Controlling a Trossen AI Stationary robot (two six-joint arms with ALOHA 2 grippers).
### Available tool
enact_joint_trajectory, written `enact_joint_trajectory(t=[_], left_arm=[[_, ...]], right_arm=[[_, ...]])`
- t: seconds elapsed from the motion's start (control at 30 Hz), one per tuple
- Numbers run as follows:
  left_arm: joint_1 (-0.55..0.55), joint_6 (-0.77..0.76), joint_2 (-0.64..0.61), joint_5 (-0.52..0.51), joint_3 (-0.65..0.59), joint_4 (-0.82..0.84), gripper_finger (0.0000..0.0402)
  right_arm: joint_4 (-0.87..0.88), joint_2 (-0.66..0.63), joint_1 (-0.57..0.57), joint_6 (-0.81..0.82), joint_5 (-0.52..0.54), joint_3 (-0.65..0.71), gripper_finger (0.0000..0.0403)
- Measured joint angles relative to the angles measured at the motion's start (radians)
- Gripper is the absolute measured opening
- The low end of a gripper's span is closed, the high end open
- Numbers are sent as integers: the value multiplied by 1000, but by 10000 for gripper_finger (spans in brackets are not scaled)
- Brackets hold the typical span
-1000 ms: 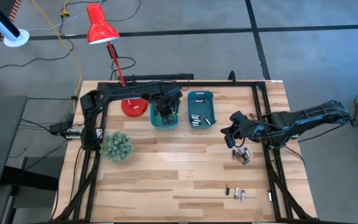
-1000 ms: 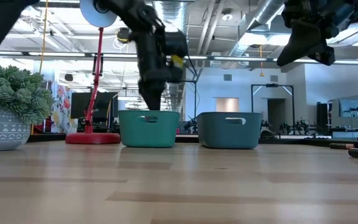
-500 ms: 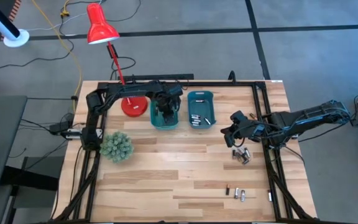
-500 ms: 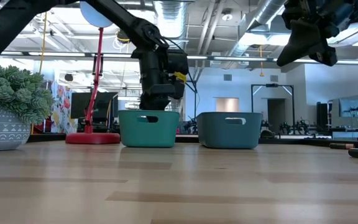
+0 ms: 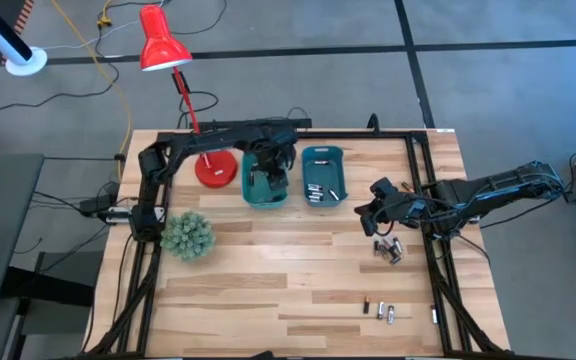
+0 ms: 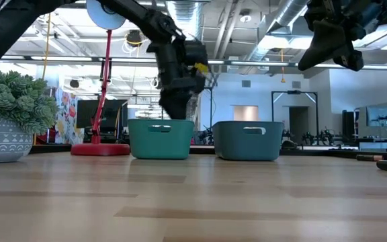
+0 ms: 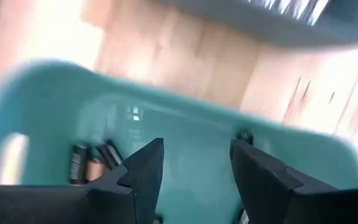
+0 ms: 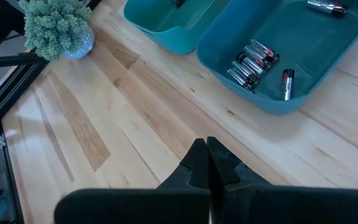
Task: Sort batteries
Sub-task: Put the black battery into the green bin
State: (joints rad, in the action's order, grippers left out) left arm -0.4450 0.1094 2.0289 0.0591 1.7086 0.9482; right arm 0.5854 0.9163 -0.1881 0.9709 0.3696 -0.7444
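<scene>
From above, the left gripper hangs over the lighter teal bin, and its arm hides most of that bin's inside. The darker teal bin beside it holds batteries, tiny dark and silver cylinders, too small here to read. More batteries lie loose on the table: a clump just below the right gripper at about 4 o'clock from the bins, and a few near the 5 o'clock edge.

At table height, the left gripper sits just above the lighter bin; both bin walls hide their contents. The right gripper is up high, partly cut off at the top.

Left wrist view: blurred, but the two fingers stand well apart with nothing between them, over the bin floor; dark batteries lie at one end.

Right wrist view: fingers pressed together, holding nothing. The darker bin shows silver-and-black batteries with red bands.
</scene>
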Motion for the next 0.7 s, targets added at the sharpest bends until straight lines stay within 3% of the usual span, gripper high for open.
enact_joint_trajectory(t=[0.27,0.43,0.53,0.7], left_arm=[[1,47,-1,-26,200,163,182],[30,106,-47,22,219,175,183],[61,122,-116,85,171,105,183],[99,65,-284,93,-75,-163,183]], right_arm=[[-7,0,1,-2,0,0,2],[-8,0,10,-2,0,0,2],[-11,0,42,-2,0,0,5],[-11,-3,139,-45,0,0,28]])
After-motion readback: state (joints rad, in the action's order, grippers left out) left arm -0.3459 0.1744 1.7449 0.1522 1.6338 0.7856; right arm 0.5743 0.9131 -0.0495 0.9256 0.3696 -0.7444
